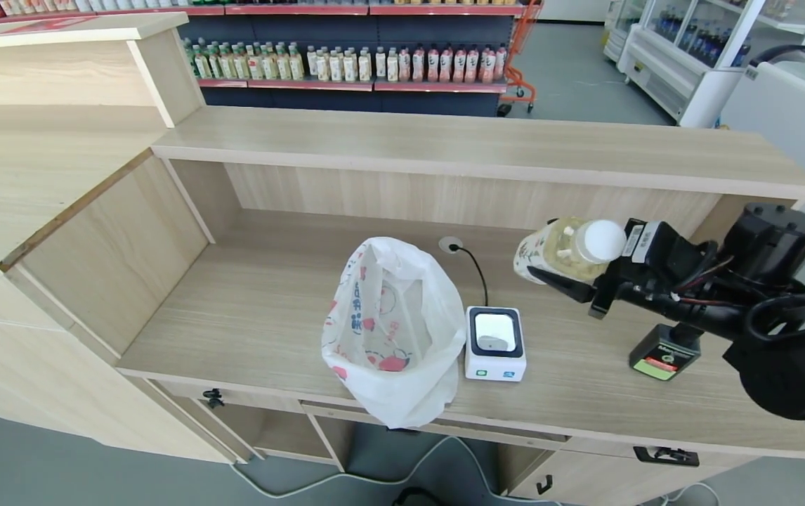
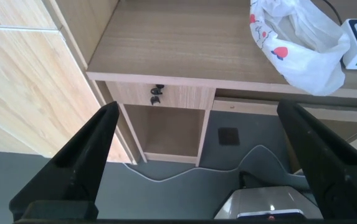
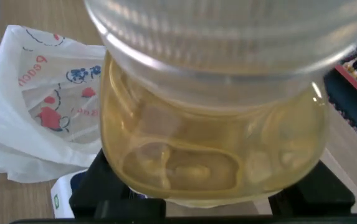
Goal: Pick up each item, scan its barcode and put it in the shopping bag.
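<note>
Aloft, right pincer [image 1: 563, 270] tight around rounded clear plastic bottle [image 1: 550, 249], white-capped; left pincer [image 2: 198, 115] wide apart, empty.

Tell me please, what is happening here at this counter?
The right gripper holds a bottle of yellowish drink with a white cap, tilted in the air above the counter, to the right of the barcode scanner. The scanner stands beside the open shopping bag. A small dark box stands on the counter under the right arm. The left gripper is open and holds nothing, raised in front of the counter.
</note>
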Controlling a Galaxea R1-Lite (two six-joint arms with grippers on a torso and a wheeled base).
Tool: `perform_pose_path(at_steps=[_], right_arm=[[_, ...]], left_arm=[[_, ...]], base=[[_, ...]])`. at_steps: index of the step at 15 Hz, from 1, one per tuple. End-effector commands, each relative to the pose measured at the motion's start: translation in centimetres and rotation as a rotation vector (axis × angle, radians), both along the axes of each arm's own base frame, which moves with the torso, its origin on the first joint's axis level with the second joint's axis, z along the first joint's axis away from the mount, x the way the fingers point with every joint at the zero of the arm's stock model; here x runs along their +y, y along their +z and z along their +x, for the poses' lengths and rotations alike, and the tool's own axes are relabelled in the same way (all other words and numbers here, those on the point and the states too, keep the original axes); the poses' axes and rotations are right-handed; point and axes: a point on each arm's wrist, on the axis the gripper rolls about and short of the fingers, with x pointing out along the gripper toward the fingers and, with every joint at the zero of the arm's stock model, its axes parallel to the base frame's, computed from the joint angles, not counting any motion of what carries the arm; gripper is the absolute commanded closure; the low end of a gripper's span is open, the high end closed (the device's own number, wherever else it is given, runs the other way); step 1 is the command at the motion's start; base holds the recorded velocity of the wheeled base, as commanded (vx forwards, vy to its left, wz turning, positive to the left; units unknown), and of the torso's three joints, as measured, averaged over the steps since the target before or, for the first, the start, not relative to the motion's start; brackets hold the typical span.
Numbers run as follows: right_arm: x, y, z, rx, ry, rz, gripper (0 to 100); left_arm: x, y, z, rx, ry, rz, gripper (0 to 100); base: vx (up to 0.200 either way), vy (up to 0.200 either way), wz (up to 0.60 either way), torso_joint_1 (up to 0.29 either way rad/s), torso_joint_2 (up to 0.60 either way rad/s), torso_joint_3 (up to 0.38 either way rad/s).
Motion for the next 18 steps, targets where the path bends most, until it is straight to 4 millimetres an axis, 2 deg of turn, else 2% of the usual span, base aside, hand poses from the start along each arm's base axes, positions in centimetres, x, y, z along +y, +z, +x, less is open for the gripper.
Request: perform_pose_path(at_steps=[1,3,8,11,18], right_arm=[[0.5,-3.3,2.0,0.023,0.059,-0.044,100],[0.3,-4.1,3.1,0.033,0.057,-0.051,100],[0.7,-6.8,4.1,0.099,0.077,-0.063,100],[0.8,-7.1,4.9,0.095,0.077,-0.062,100],[1.0,-8.2,5.1,0.128,0.081,-0.07,100]], left_arm=[[0.0,0.0,0.0,0.0,0.0,0.0,0],[0.0,0.0,0.0,0.0,0.0,0.0,0],[0.0,0.0,0.0,0.0,0.0,0.0,0],[0.0,0.0,0.0,0.001,0.0,0.0,0],[0.0,0.0,0.0,0.0,0.0,0.0,0]], base=[[0.0,0.0,0.0,0.0,0.0,0.0],[0.0,0.0,0.0,0.0,0.0,0.0],[0.0,0.0,0.0,0.0,0.0,0.0],[0.0,0.0,0.0,0.0,0.0,0.0],[0.0,0.0,0.0,0.0,0.0,0.0]])
